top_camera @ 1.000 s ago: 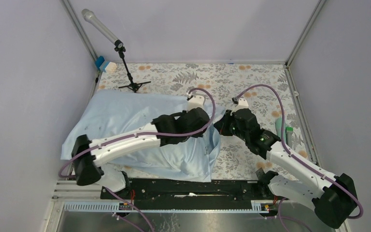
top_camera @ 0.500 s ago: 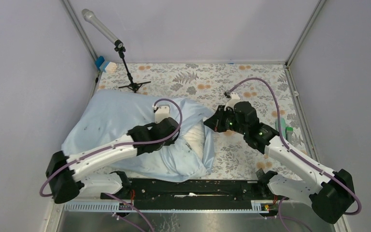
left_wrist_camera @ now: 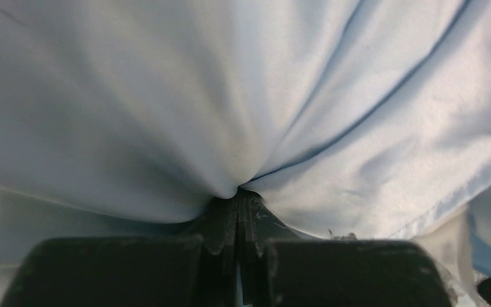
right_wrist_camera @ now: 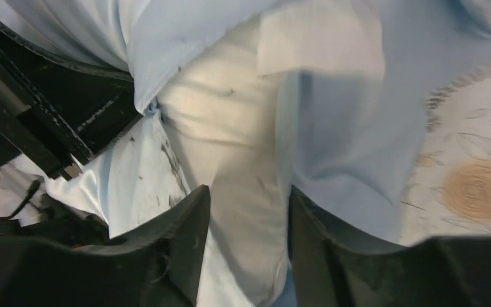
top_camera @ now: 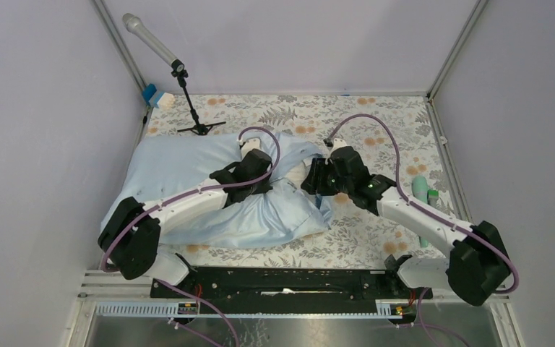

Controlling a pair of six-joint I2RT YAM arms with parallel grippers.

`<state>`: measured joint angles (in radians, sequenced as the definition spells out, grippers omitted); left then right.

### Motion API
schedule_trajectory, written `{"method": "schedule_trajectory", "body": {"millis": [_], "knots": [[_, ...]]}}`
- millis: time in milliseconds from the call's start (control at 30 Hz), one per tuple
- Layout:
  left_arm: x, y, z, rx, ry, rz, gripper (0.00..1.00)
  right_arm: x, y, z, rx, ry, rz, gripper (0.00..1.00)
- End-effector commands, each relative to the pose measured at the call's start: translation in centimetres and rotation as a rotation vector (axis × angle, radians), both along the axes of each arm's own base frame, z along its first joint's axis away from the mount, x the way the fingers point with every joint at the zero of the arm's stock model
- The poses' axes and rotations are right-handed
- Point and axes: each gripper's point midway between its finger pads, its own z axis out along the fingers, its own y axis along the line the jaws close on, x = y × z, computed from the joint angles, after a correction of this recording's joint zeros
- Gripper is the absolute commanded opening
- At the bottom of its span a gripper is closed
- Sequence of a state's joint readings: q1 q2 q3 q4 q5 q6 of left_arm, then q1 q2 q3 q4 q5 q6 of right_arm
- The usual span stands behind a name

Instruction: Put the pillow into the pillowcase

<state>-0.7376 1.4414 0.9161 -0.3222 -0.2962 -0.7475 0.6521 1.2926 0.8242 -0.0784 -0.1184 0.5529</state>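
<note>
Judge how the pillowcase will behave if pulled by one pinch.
Likely floppy: the pillowcase puckers into radiating folds where the left hand pinches it. Probably light and thin, since it drapes closely over the pillow.

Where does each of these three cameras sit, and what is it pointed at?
Top external: fixed above and behind, looking down on the table; the left arm and right arm show.
Left wrist: on the left arm, facing the pillowcase; its jaws shut on it.
Right wrist: on the right arm, facing the pillow; its jaws apart around it.
Shared: both wrist views show the pillowcase.
</note>
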Motion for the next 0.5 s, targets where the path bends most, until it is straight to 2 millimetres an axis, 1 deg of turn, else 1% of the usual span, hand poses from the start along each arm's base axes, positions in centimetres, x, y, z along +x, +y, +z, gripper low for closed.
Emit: {"method": "schedule_trajectory", "body": {"millis": [0,33,67,167,233,300,367,400,467], "knots": [[-1.0,0.2,-2.6,0.052,0.065,-0.081,0.0,0.4,-4.7,3.2,-0.114,-0.122,-0.146,0.59],[-1.3,0.2,-2.5,0.043,0.064,-0.091,0.0,0.0,-5.5,3.0,-0.132,-0.121,-0.165,0.64],[-1.5,0.2,-2.4,0.033,0.063,-0.101,0.0,-0.5,-6.3,2.9,-0.145,-0.117,-0.181,0.67],[-2.1,0.0,-1.4,0.007,0.051,-0.136,0.0,-1.6,-7.8,1.8,-0.178,-0.101,-0.217,0.71],[-2.5,-0.5,-0.2,-0.019,0.037,-0.171,0.0,-1.8,-8.4,0.7,-0.212,-0.087,-0.23,0.72],[-2.9,-1.1,1.2,-0.037,0.022,-0.203,0.0,-2.1,-7.9,0.8,-0.199,-0.086,-0.209,0.73],[-3.3,-1.4,2.5,-0.041,0.008,-0.221,0.0,-2.8,-7.1,2.0,-0.174,-0.13,-0.203,0.74],[-3.5,-1.5,3.1,-0.045,0.003,-0.227,0.0,-3.3,-6.6,2.7,-0.153,-0.154,-0.196,0.76],[-3.8,-1.9,4.5,-0.081,-0.013,-0.239,0.0,-4.3,-4.9,3.8,-0.068,-0.175,-0.143,0.77]]}}
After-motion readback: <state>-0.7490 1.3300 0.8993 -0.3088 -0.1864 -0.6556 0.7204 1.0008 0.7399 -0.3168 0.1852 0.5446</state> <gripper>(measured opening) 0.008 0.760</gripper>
